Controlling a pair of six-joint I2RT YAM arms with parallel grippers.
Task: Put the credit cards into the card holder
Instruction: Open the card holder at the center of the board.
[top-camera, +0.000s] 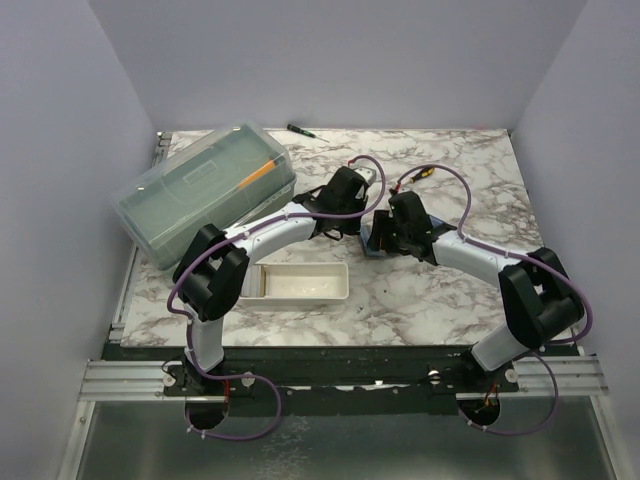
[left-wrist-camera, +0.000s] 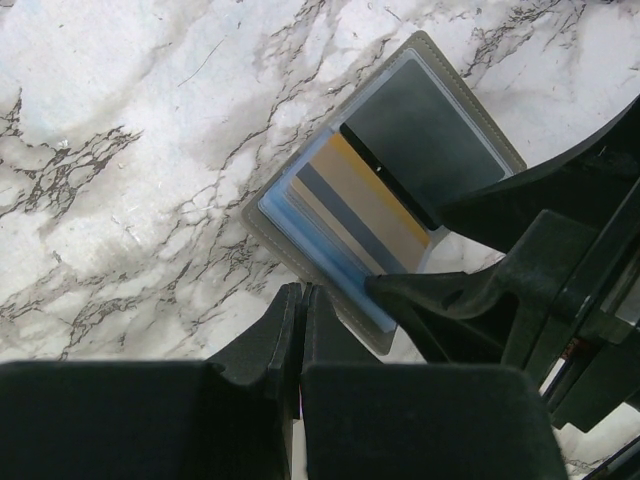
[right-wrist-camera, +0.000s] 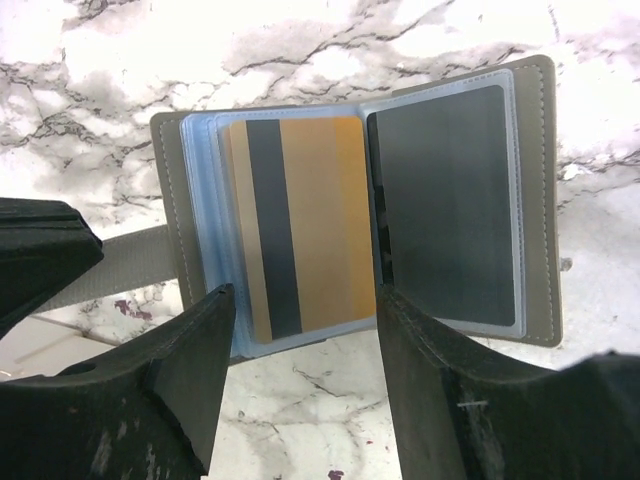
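The card holder (right-wrist-camera: 545, 200) lies open on the marble table, grey cover down, and also shows in the left wrist view (left-wrist-camera: 470, 105) and between both grippers in the top view (top-camera: 373, 240). A tan card with a dark stripe (right-wrist-camera: 320, 220) sits in its left clear sleeves. A dark grey card (right-wrist-camera: 450, 200) sits in the right sleeve. My right gripper (right-wrist-camera: 305, 310) is open, its fingertips straddling the near edge of the tan card's side. My left gripper (left-wrist-camera: 301, 300) is shut on the holder's grey strap, its tips at the holder's corner.
A big translucent greenish lidded box (top-camera: 205, 190) with an orange pen on it stands at the back left. A white oblong tray (top-camera: 297, 283) lies in front of the left arm. A small dark screwdriver (top-camera: 300, 130) lies at the table's far edge.
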